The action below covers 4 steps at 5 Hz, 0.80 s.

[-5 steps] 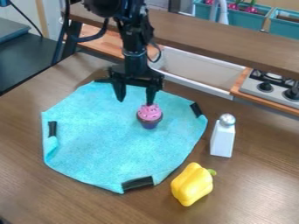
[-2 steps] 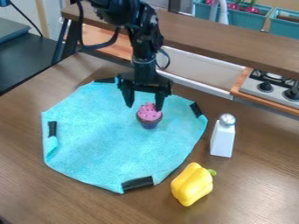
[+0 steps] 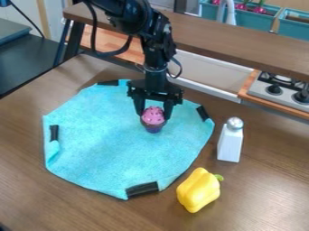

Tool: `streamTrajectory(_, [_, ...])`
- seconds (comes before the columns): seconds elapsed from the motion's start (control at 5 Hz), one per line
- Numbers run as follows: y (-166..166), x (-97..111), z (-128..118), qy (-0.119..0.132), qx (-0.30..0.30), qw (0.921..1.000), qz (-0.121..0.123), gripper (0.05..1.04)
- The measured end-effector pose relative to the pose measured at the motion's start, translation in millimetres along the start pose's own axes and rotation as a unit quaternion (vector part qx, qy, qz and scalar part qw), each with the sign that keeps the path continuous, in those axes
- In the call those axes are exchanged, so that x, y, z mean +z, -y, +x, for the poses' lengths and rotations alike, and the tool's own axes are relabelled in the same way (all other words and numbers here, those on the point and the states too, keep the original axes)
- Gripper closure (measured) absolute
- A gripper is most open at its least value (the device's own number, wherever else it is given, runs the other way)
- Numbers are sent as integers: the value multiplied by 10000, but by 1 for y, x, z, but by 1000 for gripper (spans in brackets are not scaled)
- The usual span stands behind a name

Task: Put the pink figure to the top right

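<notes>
The gripper hangs over the upper right part of the blue cloth, with one finger on each side of the pink figure. That figure, a cupcake with pink frosting and a dark purple base, stands upright on the cloth. The left finger is close against its frosting, and the right one is beside it at the upper right. The fingers stand apart around it; I cannot tell whether both touch it.
To the right of the cloth stands a white shaker with a silver top. A yellow pepper lies at the lower right. Behind the cloth runs a raised wooden shelf, with a stove at the right.
The gripper has moved right and toward the camera, from behind the cupcake to around it, and its fingers are closer together. The cupcake has hardly shifted.
</notes>
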<state>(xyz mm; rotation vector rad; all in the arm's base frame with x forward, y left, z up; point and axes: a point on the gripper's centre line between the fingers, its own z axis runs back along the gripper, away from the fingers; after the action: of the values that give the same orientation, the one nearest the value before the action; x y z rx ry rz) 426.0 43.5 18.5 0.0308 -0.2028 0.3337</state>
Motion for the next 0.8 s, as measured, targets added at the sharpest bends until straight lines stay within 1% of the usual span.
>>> streamTrajectory(0.2, [0, 0, 1, 41, 17, 10000, -23, 285])
streamTrajectory(0.4, [1, -2, -2, 4, -17, 10000, -69, 285])
streamTrajectory(0.6, [3, 4, -13, -66, -133, 9997, -190, 285])
streamTrajectory(0.8, [4, 27, -24, 69, -229, 9990, -376, 285])
